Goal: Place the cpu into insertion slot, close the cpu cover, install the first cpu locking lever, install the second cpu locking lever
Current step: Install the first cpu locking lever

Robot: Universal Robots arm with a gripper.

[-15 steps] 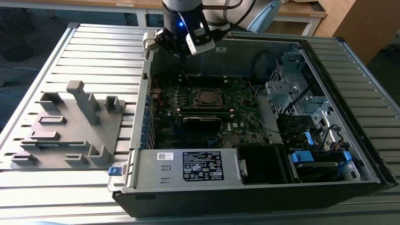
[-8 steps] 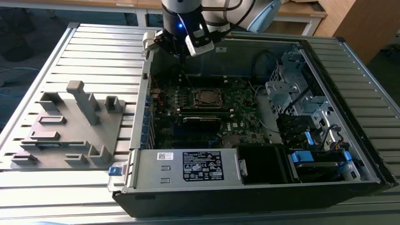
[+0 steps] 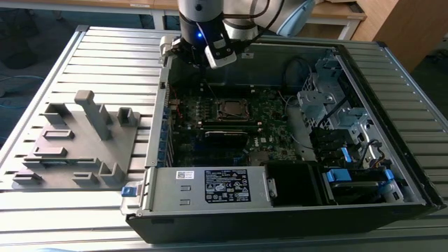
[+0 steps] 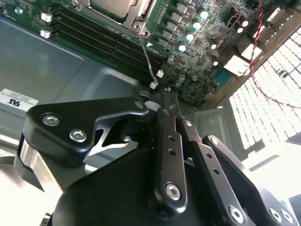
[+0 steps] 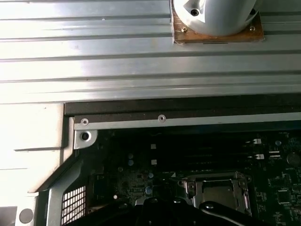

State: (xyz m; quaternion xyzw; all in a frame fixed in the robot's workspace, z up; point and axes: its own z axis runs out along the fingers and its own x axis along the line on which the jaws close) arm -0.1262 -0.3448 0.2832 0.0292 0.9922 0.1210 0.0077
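Silver-grey cpu [image 3: 230, 108]; green-black motherboard [image 3: 273, 123]; grey ribbed table [image 3: 112, 58]; blue drive tabs [image 3: 337, 175].

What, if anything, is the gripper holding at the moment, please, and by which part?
Nothing, as far as shows: the gripper looks shut, its tips beside the free end of the raised lever, not around it.

Soft, even light fills the exterior view: the ribbed silver metal worktop [image 3: 49, 58] reads pale, and the open black computer case [image 3: 280, 220] is darker inside. In the first wrist view the worktop glares almost white while the green-black motherboard [image 5: 131, 174] sits dim. In the second wrist view a perforated white grille [image 4: 268, 89] is blown out beside the dully sheened black end effector [image 4: 165, 92].
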